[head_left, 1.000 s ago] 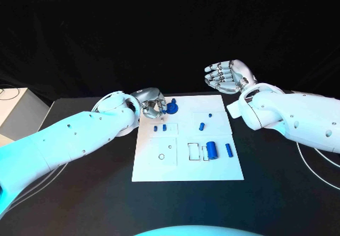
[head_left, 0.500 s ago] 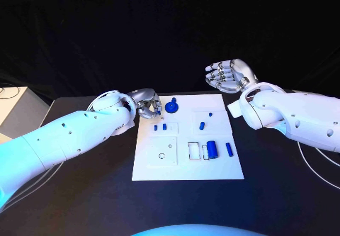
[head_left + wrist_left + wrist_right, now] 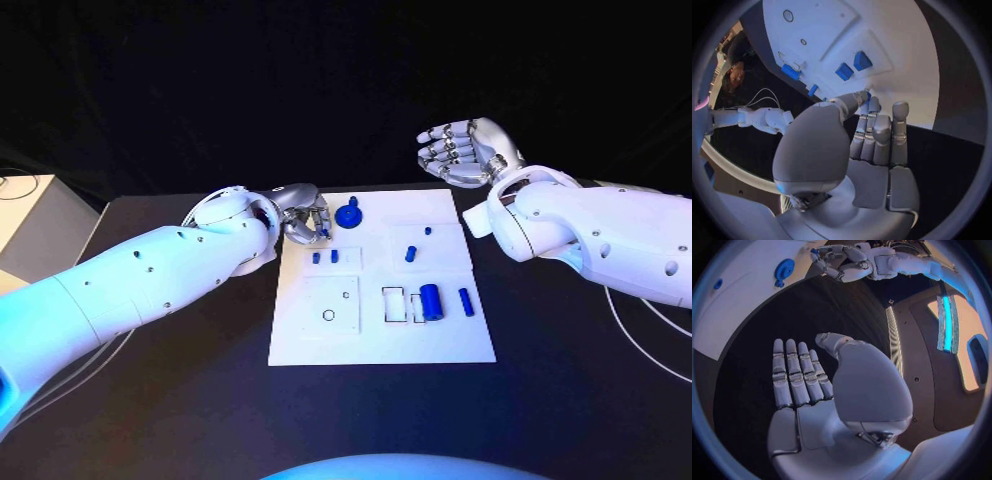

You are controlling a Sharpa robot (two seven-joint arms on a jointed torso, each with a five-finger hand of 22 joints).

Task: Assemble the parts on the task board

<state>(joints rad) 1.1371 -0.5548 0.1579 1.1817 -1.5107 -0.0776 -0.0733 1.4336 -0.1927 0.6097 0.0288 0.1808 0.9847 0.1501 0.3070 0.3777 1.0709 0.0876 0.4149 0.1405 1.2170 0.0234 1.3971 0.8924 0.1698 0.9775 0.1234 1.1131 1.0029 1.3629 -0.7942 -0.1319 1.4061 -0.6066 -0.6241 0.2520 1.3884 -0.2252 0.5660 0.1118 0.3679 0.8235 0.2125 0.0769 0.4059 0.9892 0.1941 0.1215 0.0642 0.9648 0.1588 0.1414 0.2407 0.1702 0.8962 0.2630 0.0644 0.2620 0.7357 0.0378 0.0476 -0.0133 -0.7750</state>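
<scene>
Item: task board (image 3: 382, 350), a white plate lying flat mid-counter (image 3: 173, 400), the surface matte black. We recorded small blue parts on it: a round knobbed piece (image 3: 351, 215) near the far edge, a pair of short pegs (image 3: 326, 258) in a left recess, one peg (image 3: 413, 254) right of centre, and a larger cylinder (image 3: 430, 302) with a slim pin (image 3: 466, 303) beside it toward the near right.

Left robot hand (image 3: 302, 222): at the board's far left corner, fingers drawn together at their tips; in the left wrist view a speck of blue (image 3: 868, 95) showed by the fingertips (image 3: 859, 97), but we could not tell whether anything was held.

Right robot hand (image 3: 459, 153): raised clear of the counter beyond the board's far right corner, fingers apart, holding nothing.

Handling, in our judgement: the parts looked rigid, light and smooth, apt to roll or slip; best pinched across the middle.

Room: dark backdrop; a pale cabinet (image 3: 29, 215) at far left.
</scene>
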